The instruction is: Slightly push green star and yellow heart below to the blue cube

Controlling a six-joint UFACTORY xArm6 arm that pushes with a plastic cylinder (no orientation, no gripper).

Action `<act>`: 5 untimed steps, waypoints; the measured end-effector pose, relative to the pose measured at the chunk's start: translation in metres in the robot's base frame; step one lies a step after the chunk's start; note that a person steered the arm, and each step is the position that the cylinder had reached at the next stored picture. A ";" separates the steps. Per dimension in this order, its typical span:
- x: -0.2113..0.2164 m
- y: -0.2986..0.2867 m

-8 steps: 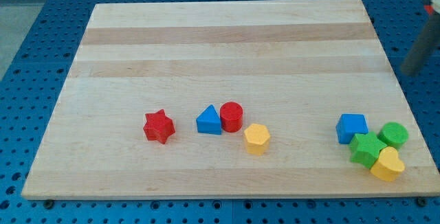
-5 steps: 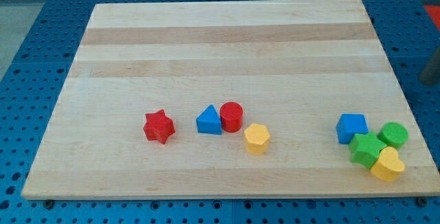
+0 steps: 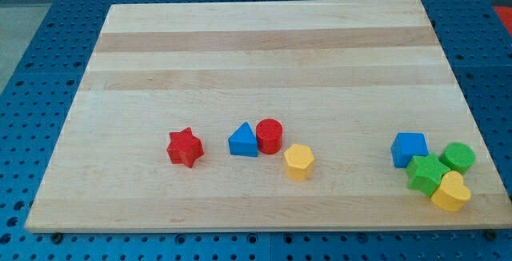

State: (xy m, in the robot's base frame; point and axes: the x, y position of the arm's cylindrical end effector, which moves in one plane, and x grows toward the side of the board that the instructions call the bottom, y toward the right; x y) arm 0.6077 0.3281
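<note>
The blue cube (image 3: 409, 149) sits near the board's right edge, toward the view's bottom. The green star (image 3: 426, 173) lies just below and right of it, touching its lower right corner. The yellow heart (image 3: 450, 191) lies against the star's lower right side, close to the board's bottom right corner. A green cylinder (image 3: 458, 157) stands right of the cube, touching the star's upper right. My tip does not show in this view.
A red star (image 3: 185, 147), a blue triangle (image 3: 243, 141), a red cylinder (image 3: 270, 136) and a yellow hexagon (image 3: 299, 161) lie in a loose row left of centre. The wooden board (image 3: 264, 53) rests on a blue perforated table.
The rod, seen at the view's right edge before, has moved out of view to the right. No block has moved.
</note>
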 end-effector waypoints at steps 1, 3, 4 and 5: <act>-0.016 -0.073; -0.016 -0.077; -0.020 -0.109; -0.030 -0.091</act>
